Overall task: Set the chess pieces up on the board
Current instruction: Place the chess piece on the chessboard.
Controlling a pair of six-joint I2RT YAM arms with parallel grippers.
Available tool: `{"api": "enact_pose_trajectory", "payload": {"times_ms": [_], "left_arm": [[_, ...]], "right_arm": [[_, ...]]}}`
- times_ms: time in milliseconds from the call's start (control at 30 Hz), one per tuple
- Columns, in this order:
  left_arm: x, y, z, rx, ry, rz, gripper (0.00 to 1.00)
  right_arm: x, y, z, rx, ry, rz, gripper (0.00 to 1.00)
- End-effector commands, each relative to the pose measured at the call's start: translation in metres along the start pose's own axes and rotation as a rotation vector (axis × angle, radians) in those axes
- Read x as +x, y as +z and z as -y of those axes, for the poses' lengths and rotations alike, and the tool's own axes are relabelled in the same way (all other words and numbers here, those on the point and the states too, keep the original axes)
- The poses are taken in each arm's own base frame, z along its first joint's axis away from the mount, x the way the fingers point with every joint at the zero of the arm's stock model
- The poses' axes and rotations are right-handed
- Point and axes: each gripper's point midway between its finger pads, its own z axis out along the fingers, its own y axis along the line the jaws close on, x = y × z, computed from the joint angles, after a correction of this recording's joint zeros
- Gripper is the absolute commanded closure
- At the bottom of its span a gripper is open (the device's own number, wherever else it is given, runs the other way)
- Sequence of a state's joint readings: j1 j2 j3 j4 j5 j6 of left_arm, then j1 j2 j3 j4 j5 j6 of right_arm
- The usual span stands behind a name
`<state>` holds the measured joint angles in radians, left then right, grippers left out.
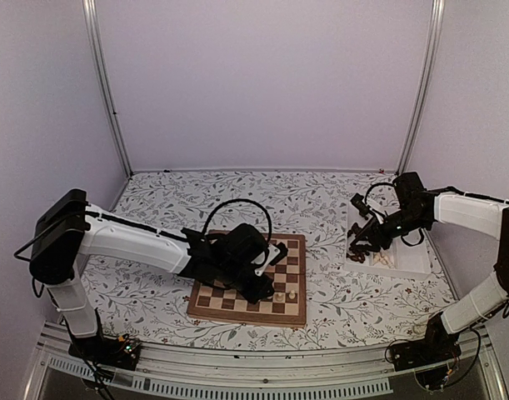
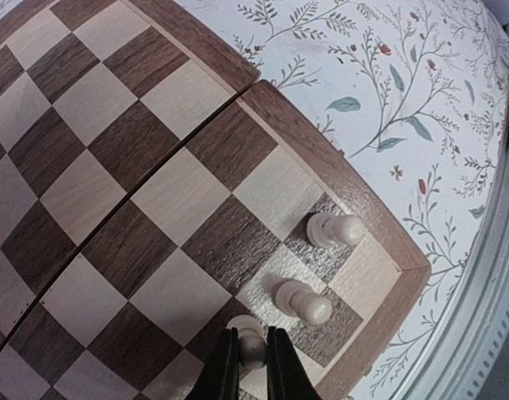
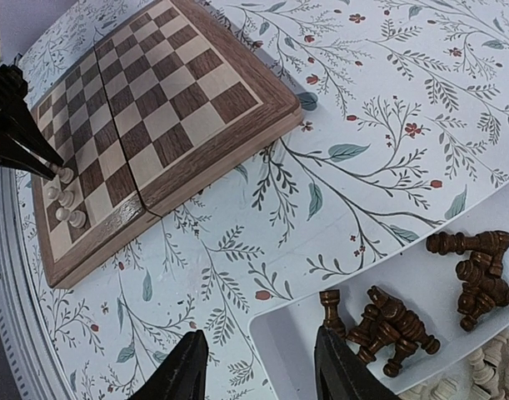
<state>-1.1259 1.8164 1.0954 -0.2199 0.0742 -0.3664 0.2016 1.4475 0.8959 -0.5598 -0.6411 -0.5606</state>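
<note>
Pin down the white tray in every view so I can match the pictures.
Top external: white tray at the right, beside the board.
Left wrist: not in it.
Right wrist: bottom right corner, chess pieces inside.
Shared landmark: the board, seen in all three views.

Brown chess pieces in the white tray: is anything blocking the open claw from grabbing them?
Nothing visible blocks them. The right gripper hangs open over the tray's corner, and the brown pieces lie uncovered in a heap just beyond it.
</note>
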Motion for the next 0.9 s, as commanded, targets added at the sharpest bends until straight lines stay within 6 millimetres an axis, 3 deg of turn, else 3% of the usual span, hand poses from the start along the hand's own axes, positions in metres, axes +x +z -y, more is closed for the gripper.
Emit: {"api": "enact_pose_trajectory", "payload": {"times_ms": [0, 433, 500, 600, 733, 867], "left_arm": [[0.003, -0.002, 0.007, -0.001, 0.025, -0.021, 0.9], [0.005, -0.009, 0.005, -0.036, 0.026, -0.025, 0.85], [0.005, -0.01, 0.005, -0.039, 0.025, -0.021, 0.8], [0.001, -0.013, 0.005, -0.051, 0.026, -0.006, 0.64], [-0.016, -0.02, 0.008, -0.057, 0.041, 0.034, 0.56], [-0.036, -0.035, 0.011, -0.078, 0.066, 0.072, 0.52]], "right_arm": [[0.001, 0.002, 0.0, -0.012, 0.008, 0.0, 0.53], [-0.004, -0.004, -0.005, -0.015, -0.001, 0.019, 0.52], [-0.005, -0.005, -0.004, -0.012, -0.002, 0.023, 0.52], [-0.008, -0.007, -0.005, -0.012, -0.005, 0.026, 0.52], [-0.017, -0.018, 0.001, 0.028, -0.016, 0.023, 0.52], [-0.018, -0.042, 0.025, 0.142, -0.007, 0.009, 0.53]]}}
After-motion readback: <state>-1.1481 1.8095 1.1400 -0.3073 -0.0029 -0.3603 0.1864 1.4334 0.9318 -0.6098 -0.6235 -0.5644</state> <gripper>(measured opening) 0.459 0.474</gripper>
